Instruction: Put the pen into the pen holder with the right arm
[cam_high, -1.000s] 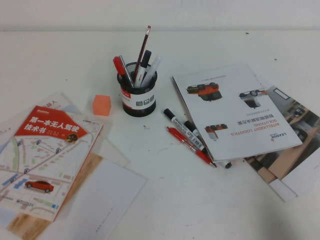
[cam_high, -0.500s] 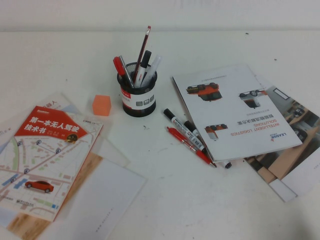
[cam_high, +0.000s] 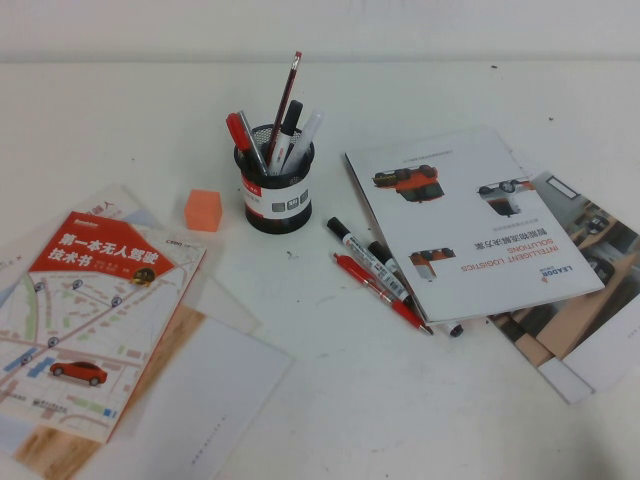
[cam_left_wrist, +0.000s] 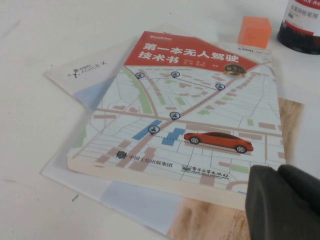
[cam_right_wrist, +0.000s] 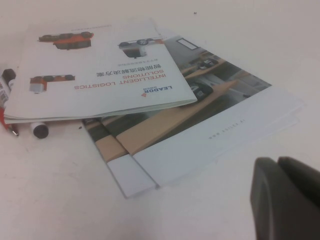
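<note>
**Nothing moves; the pen already stands in the holder**

Nothing has moved since the earlier high views: every item on the table lies just as it did, and neither arm enters the high view.

The pen holder (cam_high: 275, 190) stands upright and is the landmark for the rest. The pen (cam_high: 252, 142), slim and silver-grey, leans inside it at the left rim. It sits just beside a red pen (cam_high: 237, 130), with a red pencil (cam_high: 286, 100) and two markers filling the rest of the cup. To the right of the holder and nearer the robot, a white marker (cam_high: 367, 257) and a second red pen (cam_high: 380, 291) lie on the table. Both touch the edge of the white brochure (cam_high: 470, 225). An orange cube (cam_high: 203, 209) sits just left of the holder.

The right gripper (cam_right_wrist: 277, 165) shows only in its wrist view. It hangs well right of the holder, low over the table past the stacked brochures, clenched on nothing. The left gripper (cam_left_wrist: 277, 172) hangs on the robot's side of the map-covered book (cam_left_wrist: 185, 115), left of the holder and nearer the robot. It too is closed on nothing.

With the pen in the cup and the right gripper empty and away from it, the task looks finished. The stillness suggests the arm is parked, not about to reach.
</note>
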